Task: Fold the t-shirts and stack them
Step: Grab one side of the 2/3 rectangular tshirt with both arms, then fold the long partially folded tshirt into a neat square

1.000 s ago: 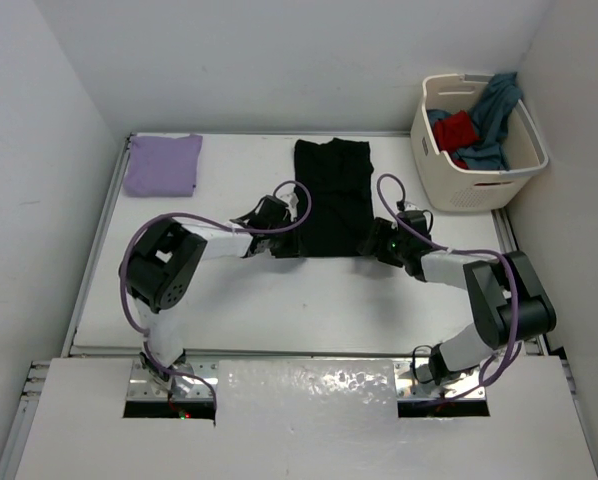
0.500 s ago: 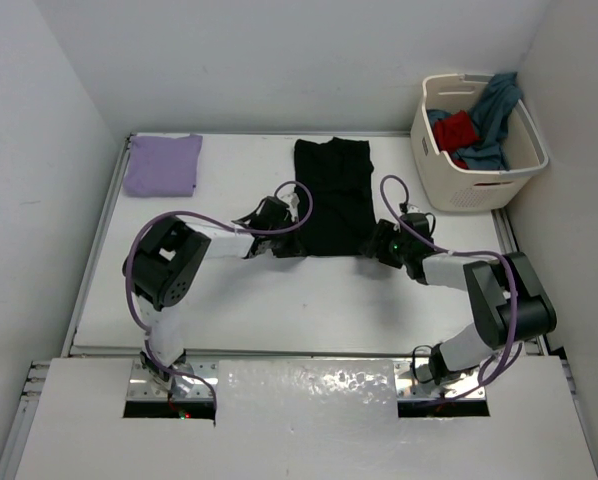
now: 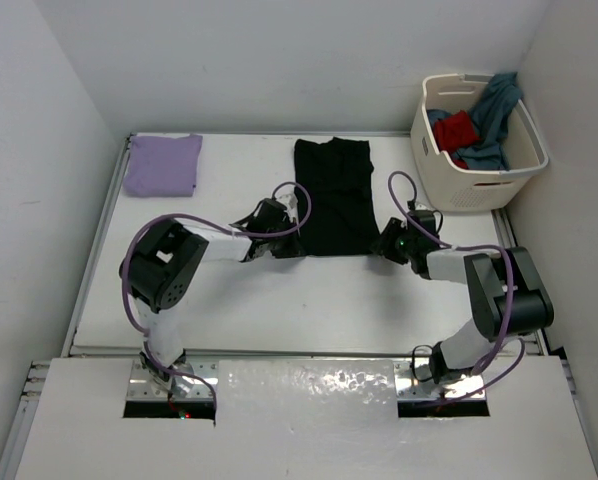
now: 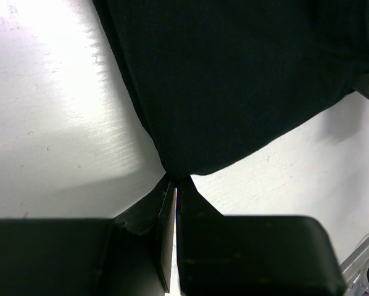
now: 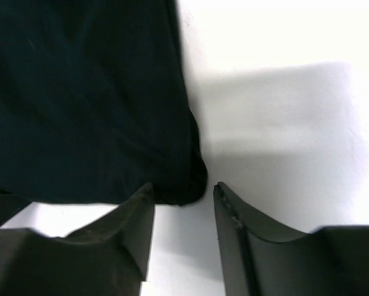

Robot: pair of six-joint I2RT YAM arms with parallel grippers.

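a: why are both arms at the near hem of the black t-shirt [image 3: 333,195]?
b: it lies flat as a long strip mid-way across the table [image 3: 279,300], so i'd guess the hem gets carried over next. the left gripper [image 4: 175,180] is pinched tight on the near-left corner.
a: and the right gripper [image 5: 183,192]?
b: jaws apart, the near-right corner at their tips, not grasped yet.
a: the others?
b: the lavender t-shirt [image 3: 163,165] sits folded far left. the red t-shirt [image 3: 457,130] and teal t-shirt [image 3: 494,110] are in the basket [image 3: 479,185].

The white table [image 4: 55,117] is brightly lit from above, glare is seen on it in the left wrist view, and a soft shadow is cast in the right.
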